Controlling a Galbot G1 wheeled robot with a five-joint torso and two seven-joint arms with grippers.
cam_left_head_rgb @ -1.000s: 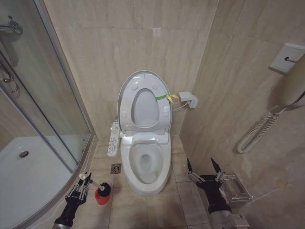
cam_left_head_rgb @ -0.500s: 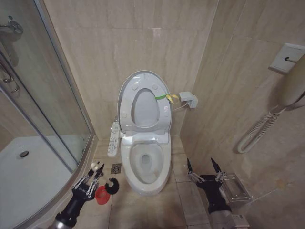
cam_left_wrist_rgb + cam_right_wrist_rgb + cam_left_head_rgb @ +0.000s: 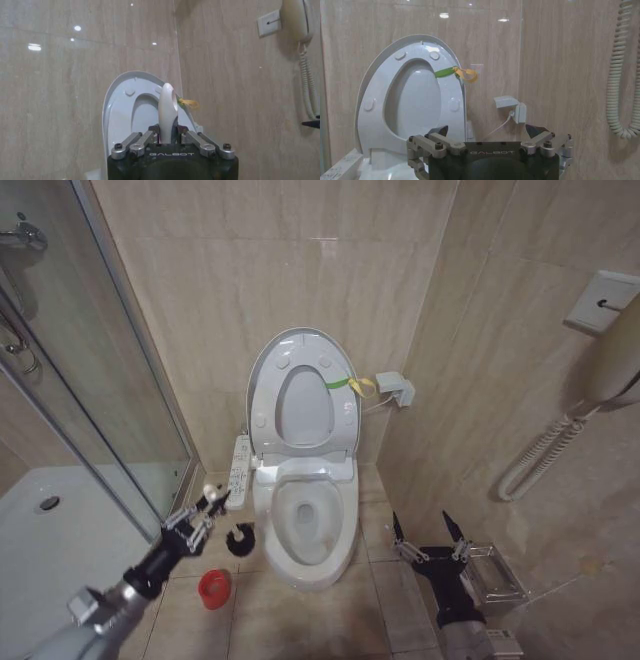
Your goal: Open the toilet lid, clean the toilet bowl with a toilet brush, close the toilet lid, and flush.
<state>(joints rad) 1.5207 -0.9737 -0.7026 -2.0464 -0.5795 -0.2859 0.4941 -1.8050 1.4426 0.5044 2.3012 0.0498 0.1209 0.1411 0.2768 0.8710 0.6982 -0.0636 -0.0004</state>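
The toilet lid (image 3: 300,345) stands raised against the back wall, with the ring seat up in front of it and a yellow-green band (image 3: 352,385) at its right edge. Below it the toilet bowl (image 3: 305,525) lies uncovered. My left gripper (image 3: 197,523) is shut on the white handle of the toilet brush (image 3: 240,538), whose black head hangs above the floor just left of the bowl. The left wrist view has the handle (image 3: 167,108) clamped between the fingers, with the lid (image 3: 120,108) behind. My right gripper (image 3: 428,532) is open, low at the bowl's right; it faces the lid (image 3: 380,71).
A red cup holder (image 3: 212,588) sits on the floor tiles left of the bowl. The glass shower enclosure (image 3: 110,430) and its tray (image 3: 60,550) bound the left side. On the right wall are a phone (image 3: 612,350) with its coiled cord (image 3: 540,455) and a metal holder (image 3: 497,572).
My left gripper has lifted the brush out of the red holder and carried it up and forward to the bowl's left side. The right arm has stayed still.
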